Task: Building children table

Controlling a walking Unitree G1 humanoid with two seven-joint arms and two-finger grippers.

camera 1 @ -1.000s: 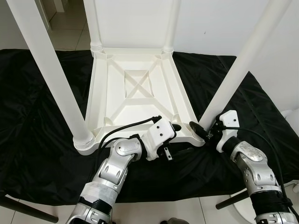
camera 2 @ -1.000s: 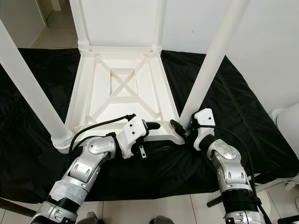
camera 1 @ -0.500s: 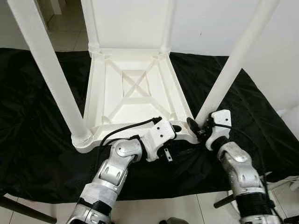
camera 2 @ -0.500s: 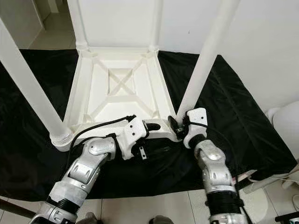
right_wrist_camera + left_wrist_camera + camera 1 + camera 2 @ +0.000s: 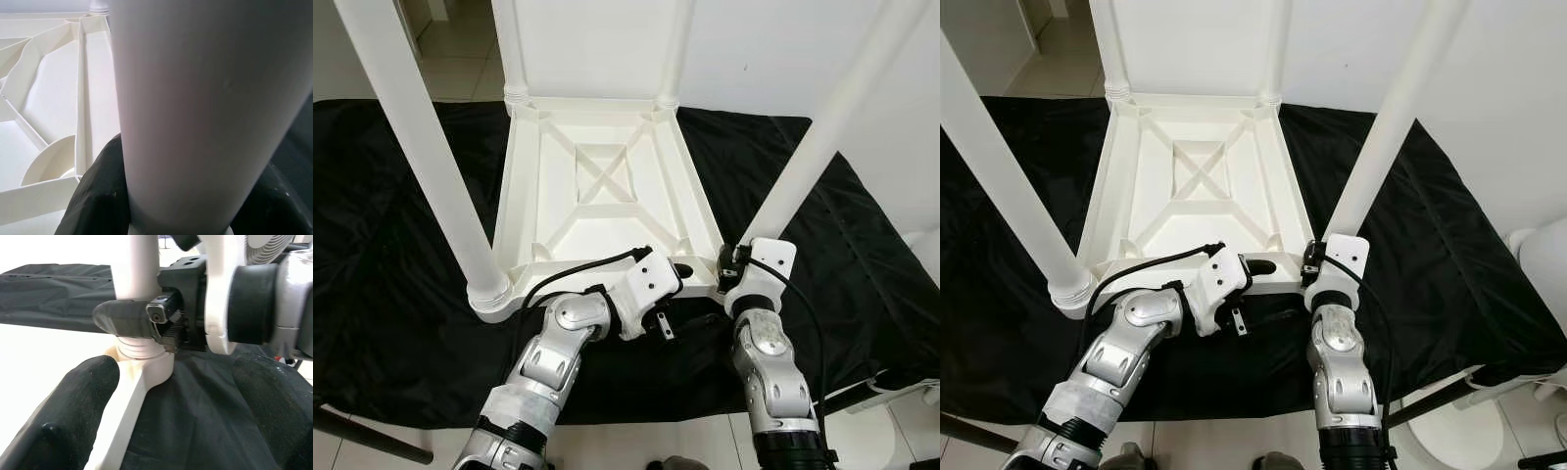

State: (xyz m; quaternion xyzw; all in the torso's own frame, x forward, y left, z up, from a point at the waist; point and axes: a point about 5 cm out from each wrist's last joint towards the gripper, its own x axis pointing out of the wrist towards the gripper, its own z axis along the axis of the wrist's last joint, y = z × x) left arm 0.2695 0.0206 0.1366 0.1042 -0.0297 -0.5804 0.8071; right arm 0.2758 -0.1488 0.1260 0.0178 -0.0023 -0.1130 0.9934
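The left end effector (image 5: pixel 677 272) is sitting with fingers spread, straddling the near rim of the tabletop (image 5: pixel 597 196) without clamping it. The right end effector (image 5: pixel 729 266) is closing around the base of the near right leg (image 5: pixel 803 157), one finger (image 5: pixel 127 319) pressing against it. The tabletop is lying upside down on the black sheet (image 5: pixel 391 313), legs pointing up. The plastic is likely light, stiff and slippery; gripping low, at the ribbed collar, is advisable.
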